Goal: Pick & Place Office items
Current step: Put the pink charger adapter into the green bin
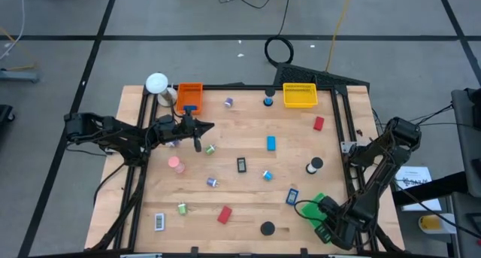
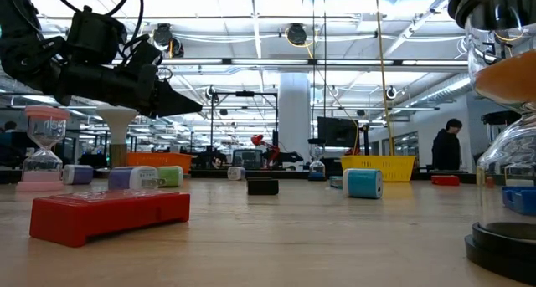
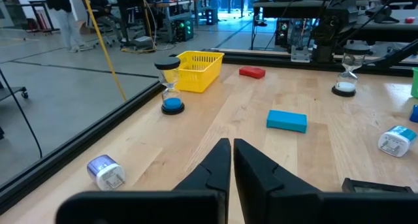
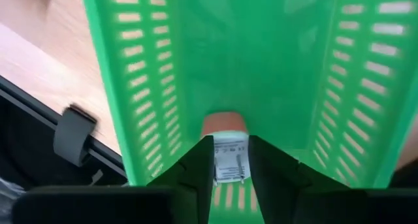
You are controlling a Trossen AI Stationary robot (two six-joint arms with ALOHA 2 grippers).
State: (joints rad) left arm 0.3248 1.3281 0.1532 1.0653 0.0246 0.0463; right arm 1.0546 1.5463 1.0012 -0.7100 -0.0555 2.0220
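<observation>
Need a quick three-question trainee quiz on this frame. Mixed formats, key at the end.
1. True or false: the left gripper is shut, with nothing between its dark fingers.
2. Which tray is the right gripper over?
A. the orange plastic tray
B. the yellow plastic basket
C. the green slotted plastic tray
3. Fill in: the small hourglass with blue sand stands on the wooden table right beside the ______ basket.

Key:
1. True.
2. C.
3. Yellow: the yellow mesh plastic basket.
</observation>
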